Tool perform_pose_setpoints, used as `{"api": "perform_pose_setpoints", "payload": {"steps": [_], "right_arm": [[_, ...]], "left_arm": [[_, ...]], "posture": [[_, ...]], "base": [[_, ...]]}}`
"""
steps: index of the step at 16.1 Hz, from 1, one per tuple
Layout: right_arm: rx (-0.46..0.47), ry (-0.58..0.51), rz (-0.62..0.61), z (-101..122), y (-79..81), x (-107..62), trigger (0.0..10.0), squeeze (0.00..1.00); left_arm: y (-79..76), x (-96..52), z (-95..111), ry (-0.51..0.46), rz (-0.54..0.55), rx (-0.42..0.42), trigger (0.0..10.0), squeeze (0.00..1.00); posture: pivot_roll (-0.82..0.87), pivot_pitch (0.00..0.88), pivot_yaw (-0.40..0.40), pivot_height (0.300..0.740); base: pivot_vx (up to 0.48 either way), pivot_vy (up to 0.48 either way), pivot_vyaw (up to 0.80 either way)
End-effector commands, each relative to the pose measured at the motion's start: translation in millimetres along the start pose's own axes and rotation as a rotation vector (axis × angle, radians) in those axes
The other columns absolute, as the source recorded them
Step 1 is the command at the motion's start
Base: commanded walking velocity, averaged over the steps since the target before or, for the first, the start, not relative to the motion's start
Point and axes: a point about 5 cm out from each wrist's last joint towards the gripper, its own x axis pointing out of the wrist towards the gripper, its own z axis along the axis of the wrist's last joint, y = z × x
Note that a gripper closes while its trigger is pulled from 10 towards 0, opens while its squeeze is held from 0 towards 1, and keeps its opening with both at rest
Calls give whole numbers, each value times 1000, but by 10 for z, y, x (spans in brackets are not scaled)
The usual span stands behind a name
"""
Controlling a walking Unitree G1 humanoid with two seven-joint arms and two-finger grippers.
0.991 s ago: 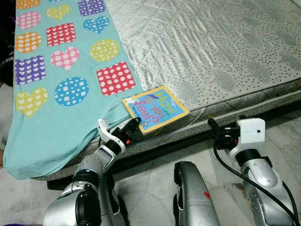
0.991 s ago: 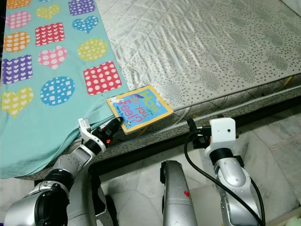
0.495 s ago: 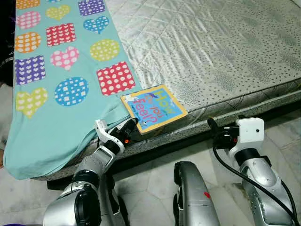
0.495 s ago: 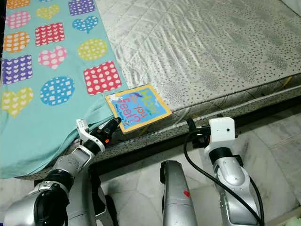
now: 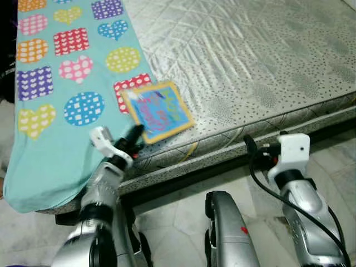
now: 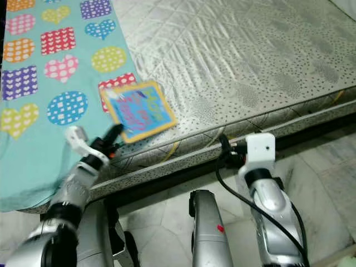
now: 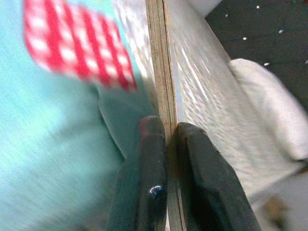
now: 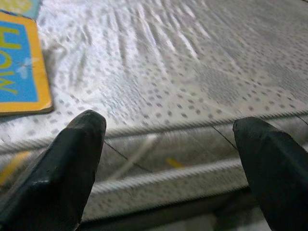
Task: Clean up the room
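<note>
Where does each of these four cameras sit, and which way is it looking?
Left eye: on the head, looking down at the mattress; both arms show.
Right eye: beside it, same scene.
Left wrist: along the left gripper, shut on the book, edge-on.
Right wrist: along the open right gripper, facing the mattress side.
Shared: the book shows in all four; the blanket does too, just a corner in the right wrist.

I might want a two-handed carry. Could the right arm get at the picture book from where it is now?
Probably yes. The right tool hangs open at the mattress edge, bare quilting between it and the picture book, which the left tool already grips. It would have to reach across toward the left.
</note>
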Motion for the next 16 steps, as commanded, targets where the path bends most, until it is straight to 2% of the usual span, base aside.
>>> {"api": "perform_pose_setpoints", "payload": {"steps": [1, 2, 4, 6, 8, 11, 16], "right_arm": [[35, 15, -9, -52, 15, -8, 10000, 0], [134, 22, -14, -65, 64, 19, 10000, 0], [197, 31, -23, -85, 164, 44, 10000, 0], [196, 37, -15, -104, 257, 60, 10000, 0], [232, 42, -24, -120, 318, 79, 10000, 0], [256, 38, -29, -115, 381, 132, 10000, 0], [266, -20, -44, 0, 308, 229, 10000, 0]], "left_arm": [[16, -52, 114, -43, 13, 120, 0, 0], [-39, -112, 183, -71, -10, 235, 0, 0], [-72, -312, 278, -96, 22, 388, 0, 0], [-78, -535, 305, -96, 79, 418, 0, 0], [-114, -787, 310, -75, 134, 484, 0, 0], [-143, -863, 329, -74, 187, 517, 0, 0], [-174, -786, 266, -39, 204, 520, 0, 0]], "posture": [[-268, 169, 45, 563], [-256, 152, 51, 563], [-238, 119, 63, 563], [-237, 96, 75, 563], [-215, 53, 83, 563], [-210, 5, 86, 563], [-219, 0, 95, 563]], "base": [[0, 0, 0], [0, 0, 0], [0, 0, 0], [0, 0, 0], [0, 0, 0], [0, 0, 0], [0, 0, -85]]}}
